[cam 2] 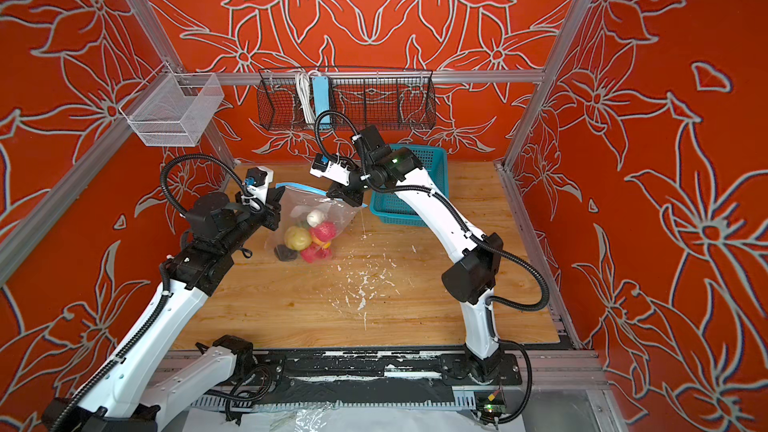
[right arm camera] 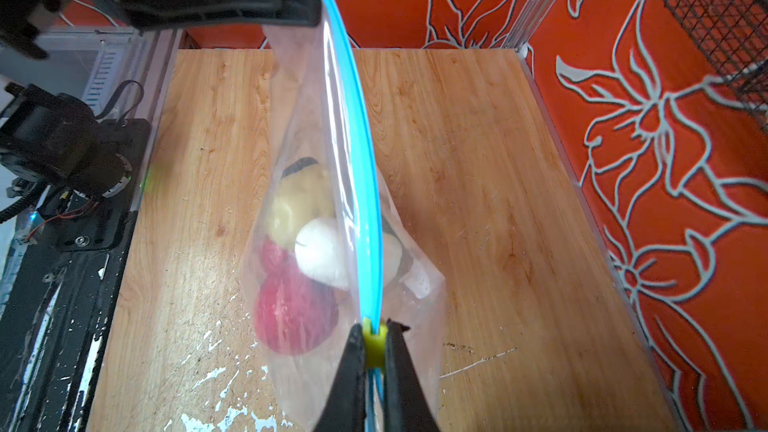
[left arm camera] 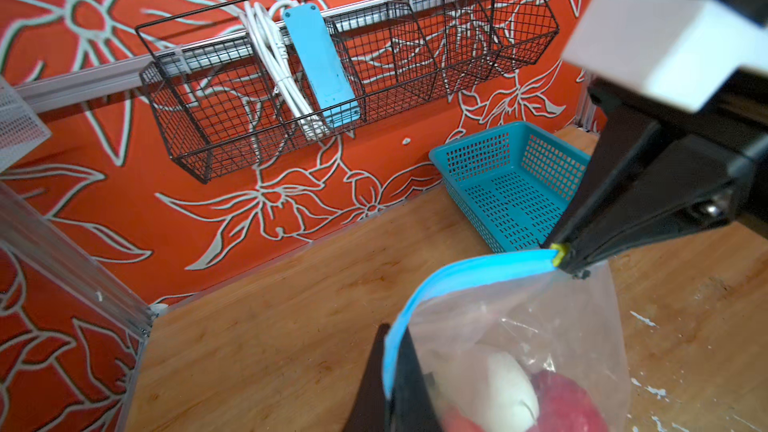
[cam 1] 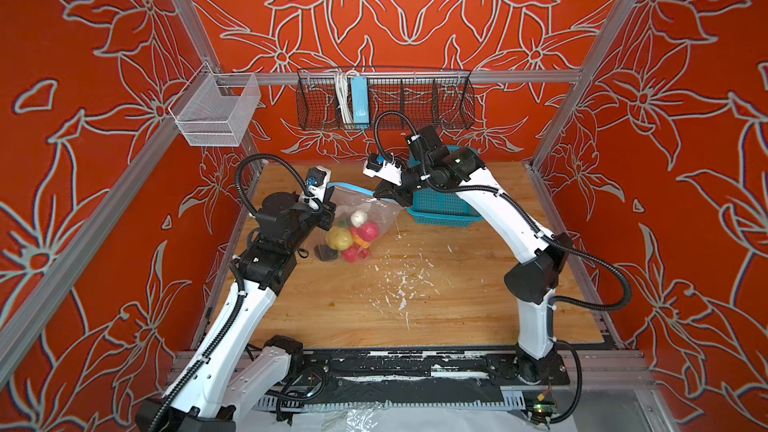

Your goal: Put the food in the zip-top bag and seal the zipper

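Observation:
The clear zip-top bag hangs lifted between both grippers, its bottom resting on the wooden table. The food lies inside it: a white radish, a red strawberry and a yellow-green fruit show through the plastic. The blue zipper runs in an arc between the grippers. My left gripper is shut on the zipper's one end. My right gripper is shut on the yellow slider at the other end.
A teal lattice basket stands on the table right behind the right gripper. On the back rail hangs a black wire basket with a light-blue power strip. A white mesh basket hangs at the left rail.

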`<state>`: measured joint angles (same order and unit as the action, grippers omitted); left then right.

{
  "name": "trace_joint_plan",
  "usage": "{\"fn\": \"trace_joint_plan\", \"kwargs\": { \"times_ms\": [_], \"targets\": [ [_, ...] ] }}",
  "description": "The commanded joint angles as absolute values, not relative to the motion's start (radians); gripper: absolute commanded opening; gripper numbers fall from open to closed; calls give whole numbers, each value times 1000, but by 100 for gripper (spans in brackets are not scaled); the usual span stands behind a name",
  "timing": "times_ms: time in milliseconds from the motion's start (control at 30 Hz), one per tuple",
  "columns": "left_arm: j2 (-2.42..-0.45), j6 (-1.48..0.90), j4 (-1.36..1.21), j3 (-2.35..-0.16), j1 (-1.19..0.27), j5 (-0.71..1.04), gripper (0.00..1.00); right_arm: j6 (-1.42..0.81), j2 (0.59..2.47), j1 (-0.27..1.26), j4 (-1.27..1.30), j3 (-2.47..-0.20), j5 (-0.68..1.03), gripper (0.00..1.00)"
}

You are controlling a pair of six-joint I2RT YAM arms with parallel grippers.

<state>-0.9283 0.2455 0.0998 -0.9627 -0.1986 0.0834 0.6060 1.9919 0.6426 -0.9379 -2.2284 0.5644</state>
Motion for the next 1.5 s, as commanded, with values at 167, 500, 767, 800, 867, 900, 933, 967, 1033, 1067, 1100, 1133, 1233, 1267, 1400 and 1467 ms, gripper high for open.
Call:
{"fn": "trace_joint_plan", "kwargs": {
  "times_ms": [167,500,767,800,867,900,933,967,1033,1067,1100,1133,1233,1267,1400,1467],
  "targets": [
    [-931,233,-27,-1019,-184,-75,0,549,1914,591,-976,-2096,449,0],
    [-952,245,-21,-1042,-184,-97,0,522,1867,572,-970,-2016,400,0],
    [-956,255,-9,-1051,-184,-91,0,521,1813,546,-963,-1930,371,0],
    [-954,258,-9,-1051,-184,-89,0,519,1805,542,-961,-1920,372,0],
    [-954,258,-11,-1052,-184,-90,0,513,1792,536,-957,-1904,371,0],
    [-955,258,-11,-1052,-184,-89,0,510,1786,533,-955,-1896,367,0],
    [-956,259,-8,-1053,-184,-90,0,507,1779,530,-953,-1886,356,0],
    [-955,261,-8,-1053,-184,-89,0,504,1775,526,-951,-1876,347,0],
    [-955,262,-5,-1055,-184,-89,0,497,1765,520,-947,-1855,332,0],
    [-954,260,-4,-1055,-184,-88,0,491,1760,517,-944,-1847,330,0],
    [-953,261,-3,-1055,-184,-85,0,485,1757,514,-938,-1839,330,0],
    [-953,258,-3,-1055,-184,-83,0,480,1752,512,-937,-1833,332,0],
    [-952,249,-3,-1055,-184,-81,0,465,1744,510,-927,-1824,336,0],
    [-953,246,-2,-1055,-184,-80,0,462,1741,510,-926,-1822,336,0],
    [-957,232,23,-1071,-184,-63,0,450,1734,509,-915,-1823,344,0],
    [-957,224,23,-1072,-184,-60,0,443,1730,508,-903,-1818,347,0]
  ]
}}
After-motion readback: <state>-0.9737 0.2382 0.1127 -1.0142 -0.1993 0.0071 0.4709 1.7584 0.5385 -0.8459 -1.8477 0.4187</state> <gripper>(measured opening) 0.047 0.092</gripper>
